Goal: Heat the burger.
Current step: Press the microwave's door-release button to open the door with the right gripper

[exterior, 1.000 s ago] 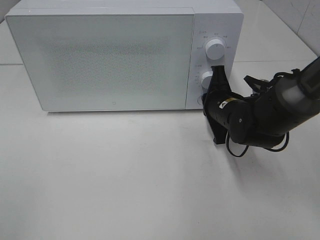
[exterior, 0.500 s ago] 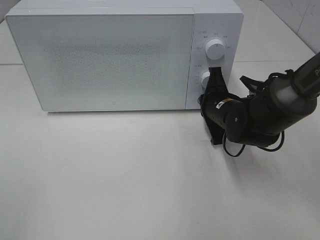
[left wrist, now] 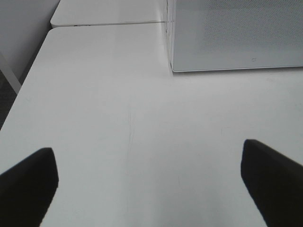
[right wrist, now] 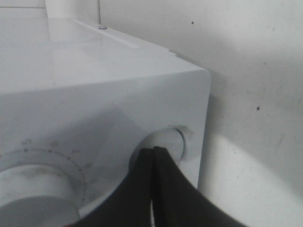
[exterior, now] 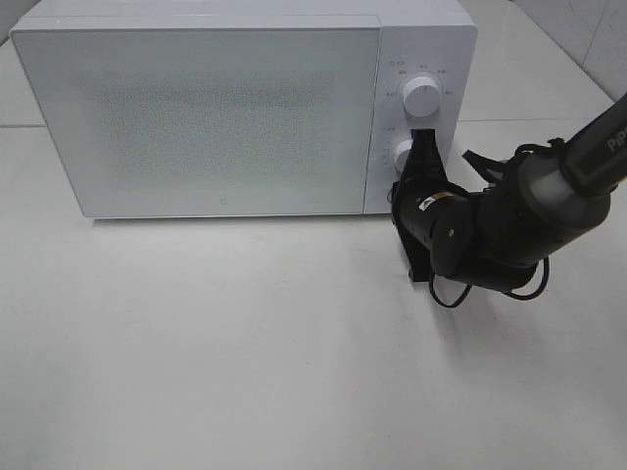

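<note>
One bent arm [exterior: 519,220] holds its closed end effector [right wrist: 154,151] at the microwave button [right wrist: 168,141].

Right gripper [right wrist: 154,151] jaws pressed together, tips at small round knob [right wrist: 172,141] on white microwave [right wrist: 94,90]; ticked dial [right wrist: 28,191] beside.

The microwave's [exterior: 225,201] speckled door [exterior: 216,117] hides its inside, and the print [exterior: 396,67] around the upper knob [exterior: 421,95] is too small to read. The right pincer [exterior: 423,140] covers part of the lower knob [exterior: 399,154]. The left pincer's [left wrist: 149,165] fingers [left wrist: 28,179] are cut off at the wrist view's edge.
</note>
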Controlling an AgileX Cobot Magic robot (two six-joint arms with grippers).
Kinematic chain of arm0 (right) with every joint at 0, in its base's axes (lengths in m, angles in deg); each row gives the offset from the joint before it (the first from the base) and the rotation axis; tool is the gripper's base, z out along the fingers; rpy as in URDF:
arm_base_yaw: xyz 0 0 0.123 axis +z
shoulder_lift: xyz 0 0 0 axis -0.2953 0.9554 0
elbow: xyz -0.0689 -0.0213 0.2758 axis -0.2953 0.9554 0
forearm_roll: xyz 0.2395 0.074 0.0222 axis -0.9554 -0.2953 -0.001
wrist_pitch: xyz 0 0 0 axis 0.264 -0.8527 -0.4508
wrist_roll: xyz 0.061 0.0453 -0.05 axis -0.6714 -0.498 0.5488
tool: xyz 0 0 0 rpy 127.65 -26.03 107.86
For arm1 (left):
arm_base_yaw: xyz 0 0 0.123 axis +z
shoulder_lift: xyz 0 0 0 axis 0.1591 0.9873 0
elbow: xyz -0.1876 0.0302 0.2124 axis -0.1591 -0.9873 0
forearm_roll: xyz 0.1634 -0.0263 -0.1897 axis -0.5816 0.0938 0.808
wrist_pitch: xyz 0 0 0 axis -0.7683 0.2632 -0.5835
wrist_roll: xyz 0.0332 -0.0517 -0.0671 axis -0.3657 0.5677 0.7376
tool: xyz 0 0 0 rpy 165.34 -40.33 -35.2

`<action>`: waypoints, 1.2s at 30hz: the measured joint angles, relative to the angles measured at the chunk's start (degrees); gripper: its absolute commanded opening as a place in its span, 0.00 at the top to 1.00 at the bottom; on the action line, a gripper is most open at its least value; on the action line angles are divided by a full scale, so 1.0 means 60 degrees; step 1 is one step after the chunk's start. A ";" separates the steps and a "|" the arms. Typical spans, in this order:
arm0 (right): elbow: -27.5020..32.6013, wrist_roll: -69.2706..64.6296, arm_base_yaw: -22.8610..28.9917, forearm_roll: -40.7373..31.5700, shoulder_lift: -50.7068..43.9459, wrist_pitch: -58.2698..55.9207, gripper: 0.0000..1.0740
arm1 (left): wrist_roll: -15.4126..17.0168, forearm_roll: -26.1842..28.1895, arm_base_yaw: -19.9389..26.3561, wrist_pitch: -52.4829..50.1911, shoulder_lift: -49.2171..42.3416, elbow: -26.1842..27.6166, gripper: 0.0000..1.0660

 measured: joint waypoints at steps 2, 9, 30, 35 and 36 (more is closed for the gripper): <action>-0.0019 0.0000 0.0038 -0.0143 0.0000 0.0010 0.99 | 0.0000 0.0000 0.0000 0.0000 0.0000 0.0000 0.03; -0.0048 0.0172 0.0325 -0.0411 0.0000 0.0038 1.00 | 0.0000 0.0000 0.0000 0.0000 0.0000 0.0000 0.03; -0.0134 0.0583 0.0353 -0.1194 0.0286 0.0363 0.99 | 0.0000 0.0000 0.0000 0.0000 0.0000 0.0000 0.03; -0.0353 0.0735 0.0353 -0.1308 0.0325 0.0325 0.99 | 0.0000 0.0000 0.0000 0.0000 0.0000 0.0000 0.03; -0.0430 0.0793 0.0382 -0.1394 0.0325 0.0258 0.99 | 0.0000 0.0000 0.0000 0.0000 0.0000 0.0000 0.03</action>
